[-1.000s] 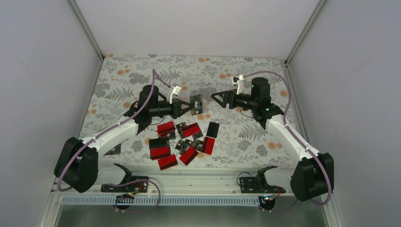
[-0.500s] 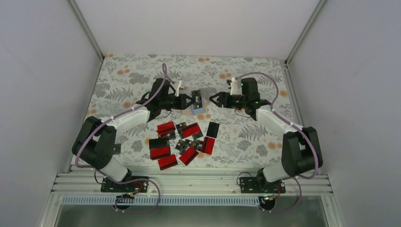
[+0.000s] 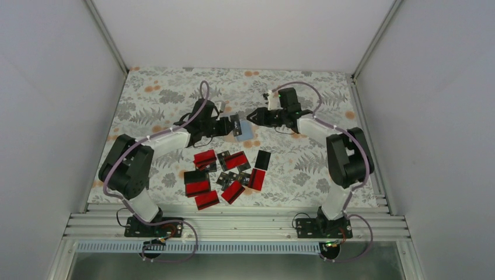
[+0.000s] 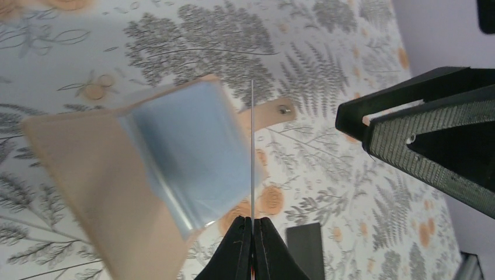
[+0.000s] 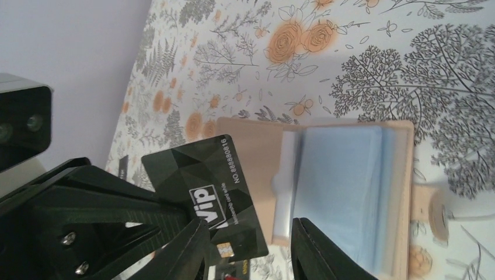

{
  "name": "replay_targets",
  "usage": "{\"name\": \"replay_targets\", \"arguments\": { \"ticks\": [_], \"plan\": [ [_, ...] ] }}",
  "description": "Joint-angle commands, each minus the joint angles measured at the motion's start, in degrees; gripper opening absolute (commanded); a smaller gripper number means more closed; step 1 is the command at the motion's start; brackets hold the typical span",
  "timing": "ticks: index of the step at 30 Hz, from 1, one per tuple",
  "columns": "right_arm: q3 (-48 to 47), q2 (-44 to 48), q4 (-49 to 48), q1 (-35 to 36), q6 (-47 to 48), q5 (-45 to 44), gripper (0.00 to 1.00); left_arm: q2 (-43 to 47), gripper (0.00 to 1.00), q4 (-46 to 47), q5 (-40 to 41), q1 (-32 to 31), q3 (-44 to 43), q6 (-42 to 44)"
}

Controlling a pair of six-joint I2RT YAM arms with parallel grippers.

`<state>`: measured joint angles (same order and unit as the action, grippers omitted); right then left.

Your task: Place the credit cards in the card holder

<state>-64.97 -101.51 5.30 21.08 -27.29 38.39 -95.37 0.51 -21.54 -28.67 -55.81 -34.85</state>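
**Black Vip card pinched in my left, holder open just past it**

My left gripper (image 4: 251, 226) is closed tight on one credit card (image 5: 204, 186), a black one with "Vip" and a row of pale digits on its face. From my left wrist I see that card only as a thin line running straight out from my fingertips (edge-on, so nothing of its face shows there). The line crosses the pale blue-grey sleeves of the card holder (image 5: 344, 186). Whether the card's far edge touches those sleeves, I cannot tell.

The card holder lies open on the floral tablecloth (image 3: 303, 169), tan covers spread, its little snap tab (image 4: 274, 111) sticking out to one side. From above it sits between my two grippers, beyond the loose cards.

My right gripper (image 5: 247, 224) has its jaws partway apart, with nothing pinched between them. It hangs near the holder, facing my left gripper across it.

The other credit cards (image 3: 225, 175), red-and-black and mostly black, lie scattered and partly overlapping on the cloth nearer my bases, well apart from both grippers.
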Motion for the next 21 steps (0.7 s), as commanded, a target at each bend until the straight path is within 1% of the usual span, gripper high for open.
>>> {"name": "replay_targets", "arguments": {
  "ticks": [1, 6, 12, 16, 21],
  "plan": [
    [-4.88, -6.03, 1.07, 1.21, 0.31, -0.39, 0.35, -1.21, 0.02, -2.09, 4.46, 0.47, -0.99, -1.62],
    [-10.5, -12.2, 3.53, 1.68, 1.45, -0.44, 0.29, -2.36, 0.02, -2.62, 5.51, 1.29, -0.54, -2.22],
    [-14.58, -17.49, 5.7, 1.68, 2.02, -2.59, 0.24, -3.33, 0.02, -3.16, 6.72, 1.84, -0.43, -3.49],
    [-15.54, -19.7, 6.95, 1.7, 2.61, -4.81, 0.2, -4.33, 0.02, -3.02, 6.38, 2.05, -0.44, -3.65],
    [-14.55, -20.75, 8.29, 1.61, 3.16, -8.65, 0.17, -6.11, 0.02, -1.39, 4.65, 2.34, -0.52, -3.89]
  ]
}}
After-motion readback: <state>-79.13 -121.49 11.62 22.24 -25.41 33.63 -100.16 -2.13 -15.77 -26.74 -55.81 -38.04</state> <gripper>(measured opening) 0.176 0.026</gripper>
